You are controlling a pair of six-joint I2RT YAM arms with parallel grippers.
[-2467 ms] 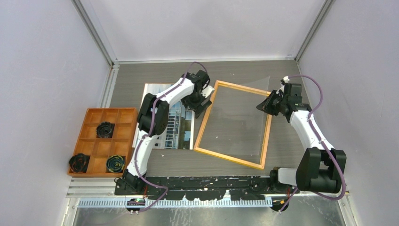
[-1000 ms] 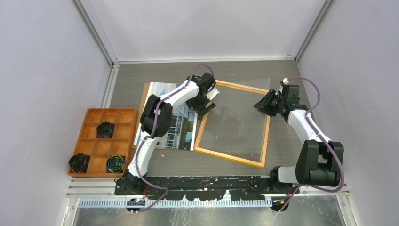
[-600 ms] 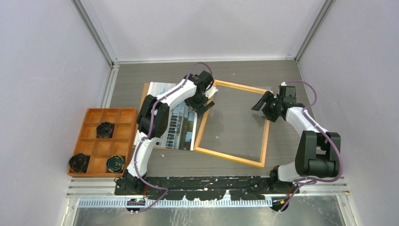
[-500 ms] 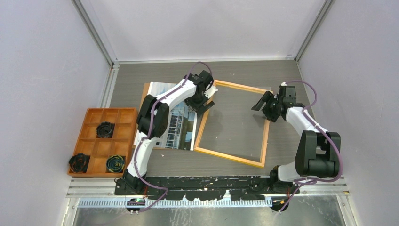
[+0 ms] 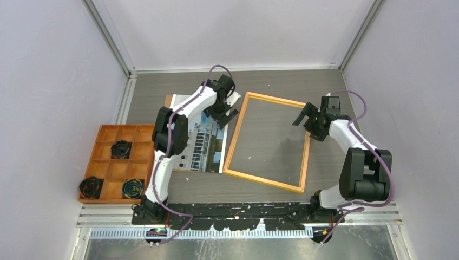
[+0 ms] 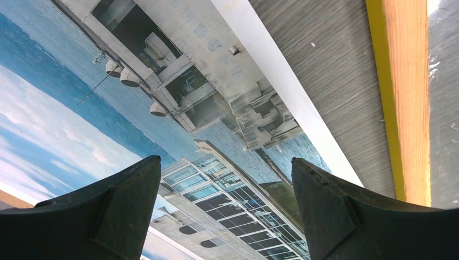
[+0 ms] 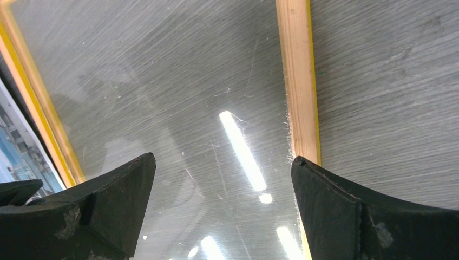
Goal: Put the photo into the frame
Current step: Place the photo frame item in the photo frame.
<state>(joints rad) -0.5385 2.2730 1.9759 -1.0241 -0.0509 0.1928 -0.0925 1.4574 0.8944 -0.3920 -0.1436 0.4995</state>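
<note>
The frame lies flat mid-table with its light wood back up, and the clear pane rests inside it. To its left the photo lies face up, showing a white building against blue sky. My left gripper hovers open over the photo's right part, with the frame's left rail beside it. My right gripper hangs open over the frame's right rail and the pane. Neither gripper holds anything.
An orange compartment tray with black coiled parts stands at the left. A brown board edge shows under the photo. Metal rails and grey walls close in the table at the back and sides.
My right gripper opened and let go of the pane, which dropped flat into the frame. My left gripper moved left from the frame's upper left corner to over the photo.
</note>
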